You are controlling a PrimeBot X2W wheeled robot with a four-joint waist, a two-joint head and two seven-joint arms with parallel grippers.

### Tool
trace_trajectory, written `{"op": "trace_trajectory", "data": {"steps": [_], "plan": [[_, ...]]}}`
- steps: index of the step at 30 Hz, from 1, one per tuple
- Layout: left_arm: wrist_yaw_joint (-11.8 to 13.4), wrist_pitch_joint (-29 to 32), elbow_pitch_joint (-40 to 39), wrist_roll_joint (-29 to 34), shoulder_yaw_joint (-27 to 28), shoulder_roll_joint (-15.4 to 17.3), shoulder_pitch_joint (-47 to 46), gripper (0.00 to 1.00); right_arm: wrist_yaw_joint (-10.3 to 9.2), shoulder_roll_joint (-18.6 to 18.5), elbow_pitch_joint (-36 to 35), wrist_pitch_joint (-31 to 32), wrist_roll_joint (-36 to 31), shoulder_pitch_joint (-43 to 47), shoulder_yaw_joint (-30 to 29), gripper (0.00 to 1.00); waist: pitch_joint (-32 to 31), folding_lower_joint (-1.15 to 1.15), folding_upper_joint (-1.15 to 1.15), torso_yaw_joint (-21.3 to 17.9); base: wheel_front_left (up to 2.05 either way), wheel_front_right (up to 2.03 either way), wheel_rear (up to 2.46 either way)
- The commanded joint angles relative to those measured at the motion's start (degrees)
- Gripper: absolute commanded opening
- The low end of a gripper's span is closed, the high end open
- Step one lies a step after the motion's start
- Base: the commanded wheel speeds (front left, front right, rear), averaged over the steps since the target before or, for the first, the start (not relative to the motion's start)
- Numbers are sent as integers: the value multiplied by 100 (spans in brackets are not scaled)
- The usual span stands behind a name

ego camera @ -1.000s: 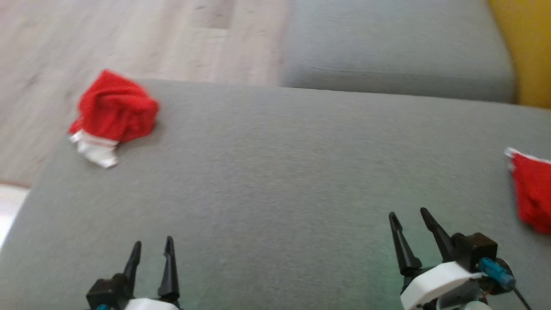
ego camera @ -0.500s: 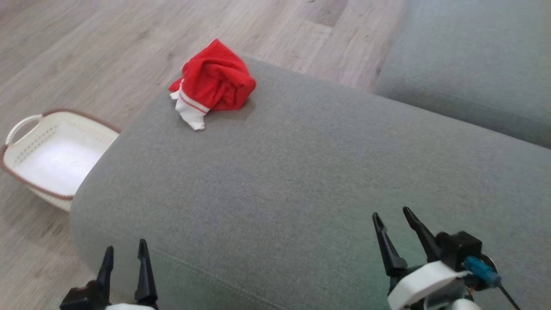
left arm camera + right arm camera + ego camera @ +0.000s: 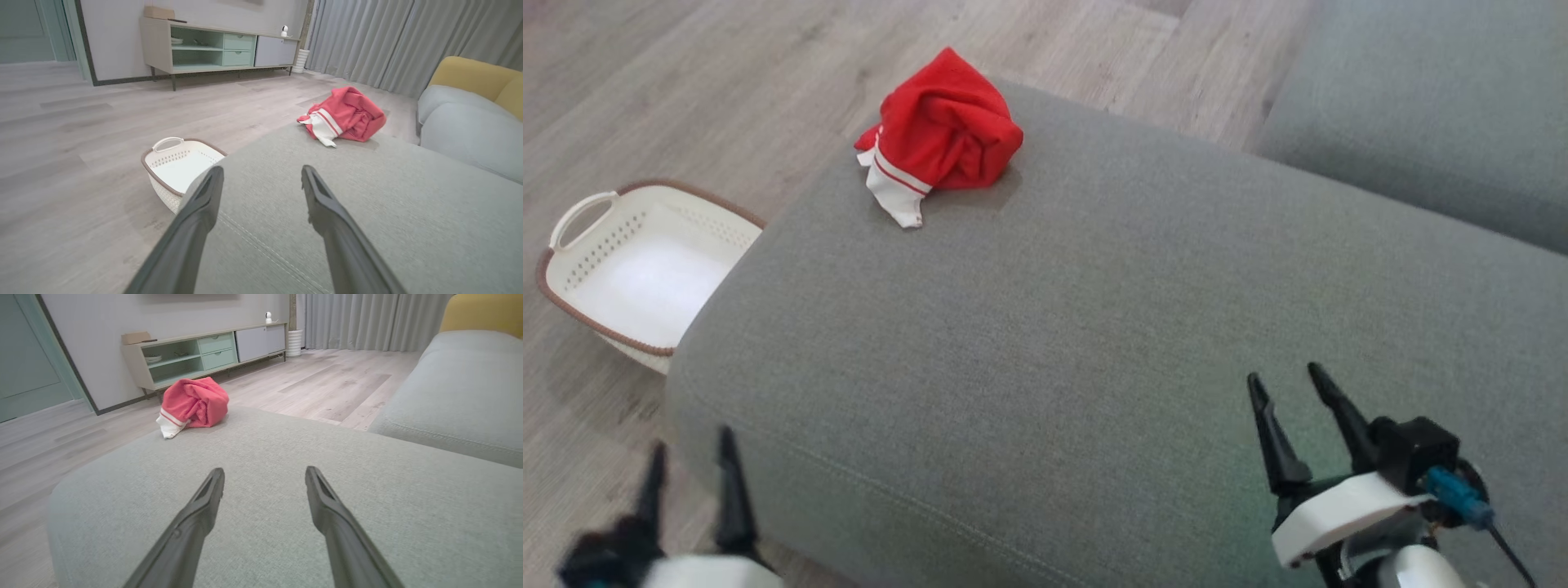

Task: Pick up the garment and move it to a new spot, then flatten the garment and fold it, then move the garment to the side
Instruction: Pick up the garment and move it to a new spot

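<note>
Garment (image 3: 947,131): lay bunched at far corner of cushion (image 3: 1094,327).
My left gripper (image 3: 690,453): stood wide, empty.
My right gripper (image 3: 1286,382): stood wide, empty.

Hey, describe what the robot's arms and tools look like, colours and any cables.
The left tool and right tool each have two long black fingers tapering to points. The right one has a black block, a rounded white shell, a blue connector and a thin black cable. The left one is blurred, with white casing behind it.
</note>
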Motion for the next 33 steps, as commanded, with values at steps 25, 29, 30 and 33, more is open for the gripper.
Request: {"op": "trace_trajectory", "data": {"steps": [25,29,30,33], "plan": [[-1112,1064,2656,-221,685,1412,-5283,100,37,-29,-2008,930,-1295,-1170,-37,100,2786,0,0,-1697,0,0,0],[-1295,1134,3586,-107,408,1223,-5787,100,37,-29,-2267,1058,-1399,-1291,-37,100,3206,0,0,-1816,0,0,0],[-1337,1123,3780,-91,365,1179,-5896,100,37,-29,-2320,1077,-1423,-1309,-46,100,3292,0,0,-1835,0,0,0],[-1459,1040,4303,-18,243,1085,-6211,100,37,-29,-2427,1108,-1454,-1323,-114,100,3506,0,0,-1873,0,0,0]]}}
